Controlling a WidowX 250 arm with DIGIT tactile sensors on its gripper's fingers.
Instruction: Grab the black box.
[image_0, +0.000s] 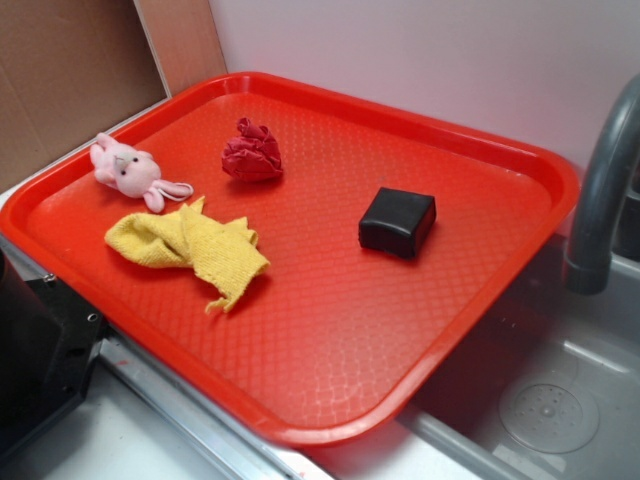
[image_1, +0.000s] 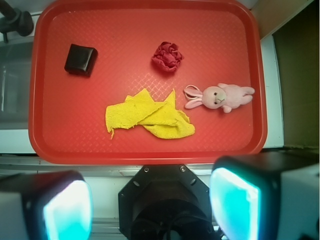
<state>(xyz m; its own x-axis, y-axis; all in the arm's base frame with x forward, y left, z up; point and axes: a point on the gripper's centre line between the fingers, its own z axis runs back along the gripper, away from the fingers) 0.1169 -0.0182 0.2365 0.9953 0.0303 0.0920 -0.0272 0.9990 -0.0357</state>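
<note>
The black box (image_0: 397, 221) (image_1: 80, 59) lies flat on the red tray (image_0: 330, 390) (image_1: 150, 150), toward its right side in the exterior view and at upper left in the wrist view. My gripper (image_1: 150, 210) hangs high over the tray's near edge, well away from the box. Its two fingers (image_1: 67, 212) with pale cyan pads stand wide apart, nothing between them. The gripper itself does not show in the exterior view; only the robot's black base (image_0: 40, 360) sits at the lower left.
On the tray also lie a dark red wad of cloth (image_0: 251, 152) (image_1: 167, 56), a crumpled yellow cloth (image_0: 190, 245) (image_1: 149, 116) and a pink toy rabbit (image_0: 130, 170) (image_1: 220, 97). A grey faucet (image_0: 600, 190) and sink (image_0: 550, 400) stand to the tray's right.
</note>
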